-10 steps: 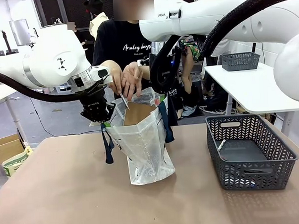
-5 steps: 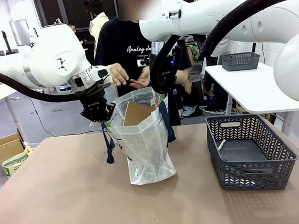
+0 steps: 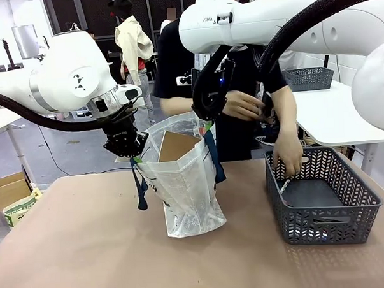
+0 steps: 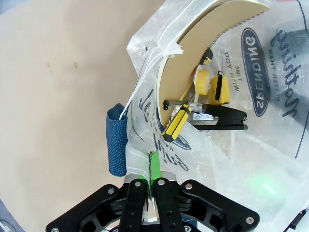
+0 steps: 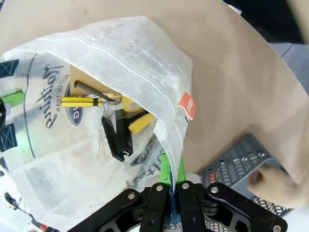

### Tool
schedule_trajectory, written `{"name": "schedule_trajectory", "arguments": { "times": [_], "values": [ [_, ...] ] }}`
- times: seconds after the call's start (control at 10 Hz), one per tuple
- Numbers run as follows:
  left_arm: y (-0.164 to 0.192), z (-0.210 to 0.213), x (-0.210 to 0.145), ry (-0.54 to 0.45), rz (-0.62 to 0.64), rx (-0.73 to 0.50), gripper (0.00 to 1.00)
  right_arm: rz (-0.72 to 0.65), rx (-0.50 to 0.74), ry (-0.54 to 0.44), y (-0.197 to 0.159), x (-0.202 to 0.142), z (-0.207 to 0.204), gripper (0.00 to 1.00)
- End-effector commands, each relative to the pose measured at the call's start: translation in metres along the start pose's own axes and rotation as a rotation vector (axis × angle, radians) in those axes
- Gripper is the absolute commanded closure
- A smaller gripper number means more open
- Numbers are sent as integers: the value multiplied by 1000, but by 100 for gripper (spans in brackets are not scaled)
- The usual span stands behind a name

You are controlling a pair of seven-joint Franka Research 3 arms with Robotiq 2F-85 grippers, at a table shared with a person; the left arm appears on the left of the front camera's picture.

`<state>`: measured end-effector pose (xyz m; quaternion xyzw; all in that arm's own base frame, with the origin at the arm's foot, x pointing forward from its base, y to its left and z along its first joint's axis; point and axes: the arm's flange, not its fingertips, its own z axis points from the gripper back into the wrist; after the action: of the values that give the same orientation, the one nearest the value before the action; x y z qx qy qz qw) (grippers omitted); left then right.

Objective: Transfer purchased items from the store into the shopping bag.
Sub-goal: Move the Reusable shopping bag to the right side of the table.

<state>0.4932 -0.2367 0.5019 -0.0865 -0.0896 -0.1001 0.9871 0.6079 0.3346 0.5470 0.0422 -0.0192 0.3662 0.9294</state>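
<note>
Translucent white shopping bag [image 3: 189, 185] upright, mouth open, flat brown box [image 3: 176, 146] standing inside, dark grey basket [image 3: 323, 224] apart, rightward

Centre frame, the shopping bag [image 3: 184, 182] stands on the table [image 3: 88, 250], cardboard box [image 3: 176, 146] inside; the basket [image 3: 323, 224] sits lower right (a person's hand [image 3: 287, 159] at its far rim).

In the front view the film of the shopping bag [image 3: 189, 201] veils the lower part of the flat brown cardboard box [image 3: 176, 146], the right arm [image 3: 269, 19] hides the person's shoulders, and a small pale thing [image 3: 284, 186] against the left inner wall of the dark grey basket [image 3: 323, 226] is too small to tell. In the left wrist view the bag's film partly covers the tips of the left gripper [image 4: 152, 166] and its lettering ends just inside the right edge; in the right wrist view the basket is cut off behind the right gripper [image 5: 173, 174], and the person's hand [image 5: 277, 183] is blurred
</note>
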Motion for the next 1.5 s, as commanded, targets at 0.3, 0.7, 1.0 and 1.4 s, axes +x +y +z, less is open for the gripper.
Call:
{"name": "schedule_trajectory", "arguments": {
  "times": [0.3,0.7,1.0,1.4],
  "values": [
    [0,1,0,0,-5,-2,100,2,-1,-2,1,0,1,100],
    [0,1,0,0,-5,-2,100,2,-1,-2,1,0,1,100],
    [0,1,0,0,-5,-2,100,2,-1,-2,1,0,1,100],
    [0,1,0,0,-5,-2,100,2,-1,-2,1,0,1,100]
  ]
}}
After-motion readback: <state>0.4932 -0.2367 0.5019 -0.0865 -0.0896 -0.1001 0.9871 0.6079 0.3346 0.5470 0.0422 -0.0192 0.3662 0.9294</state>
